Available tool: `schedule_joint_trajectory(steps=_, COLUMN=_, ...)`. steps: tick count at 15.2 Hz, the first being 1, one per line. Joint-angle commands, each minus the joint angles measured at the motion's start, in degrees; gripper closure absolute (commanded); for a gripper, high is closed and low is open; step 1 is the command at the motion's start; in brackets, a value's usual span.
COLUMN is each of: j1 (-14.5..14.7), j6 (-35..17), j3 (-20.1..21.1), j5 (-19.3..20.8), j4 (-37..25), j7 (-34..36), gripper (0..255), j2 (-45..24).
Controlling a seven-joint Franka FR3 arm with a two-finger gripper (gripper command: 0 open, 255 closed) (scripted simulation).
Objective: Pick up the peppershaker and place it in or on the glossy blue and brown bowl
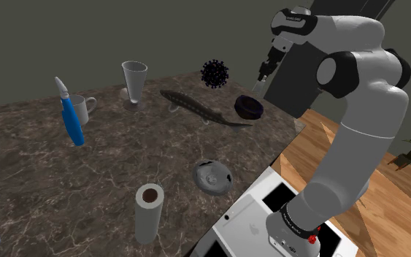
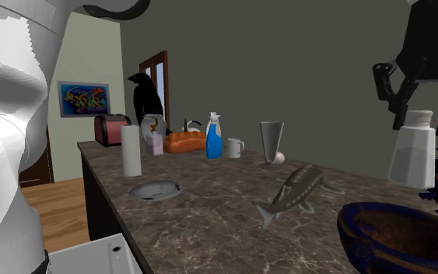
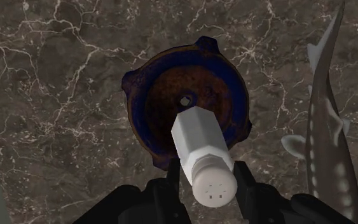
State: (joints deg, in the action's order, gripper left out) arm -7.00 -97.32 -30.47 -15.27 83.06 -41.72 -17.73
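My gripper (image 3: 206, 184) is shut on a white pepper shaker (image 3: 203, 153), clasping it just below its perforated cap. The shaker hangs upright in the air straight over a glossy bowl (image 3: 152, 89), blue on the rim and brown inside, which stands on the dark marble counter. In the second exterior view the shaker (image 2: 411, 149) hangs from the gripper (image 2: 423, 117) a little above the bowl (image 2: 396, 233). In the shoulder view the gripper (image 1: 265, 73) hovers above the bowl (image 1: 249, 106) near the counter's far right end.
A grey fish figure (image 1: 196, 108) lies beside the bowl, with a dark spiky ball (image 1: 214, 73) behind it. Further along stand a glass (image 1: 134, 82), a mug (image 1: 83, 108), a blue bottle (image 1: 71, 117), a paper roll (image 1: 149, 212) and a grey dish (image 1: 212, 175).
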Motion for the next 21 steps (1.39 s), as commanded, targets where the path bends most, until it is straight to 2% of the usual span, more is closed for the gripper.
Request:
schedule_joint_trajectory(steps=1, j1=0.3, j6=-1.6, j3=0.1, j5=0.0, j4=1.7, j7=-0.1, gripper=255, j2=0.2)
schedule_joint_trajectory(steps=11, j1=0.8, j6=-9.0, j3=0.4, j5=-0.6, j4=8.8, j7=-1.2, gripper=255, j2=-0.3)
schedule_joint_trajectory(steps=19, j1=0.8, j6=-9.3, j3=0.4, j5=-0.6, j4=9.0, j7=-1.3, gripper=255, j2=-0.4)
schedule_joint_trajectory(steps=20, j1=0.8, j6=-9.3, j3=0.4, j5=-0.6, j4=9.0, j7=-1.3, gripper=0, j2=-0.4)
schedule_joint_trajectory(steps=21, j1=0.8, j6=-9.3, j3=0.4, j5=-0.6, j4=9.0, j7=-1.3, gripper=0, j2=-0.4)
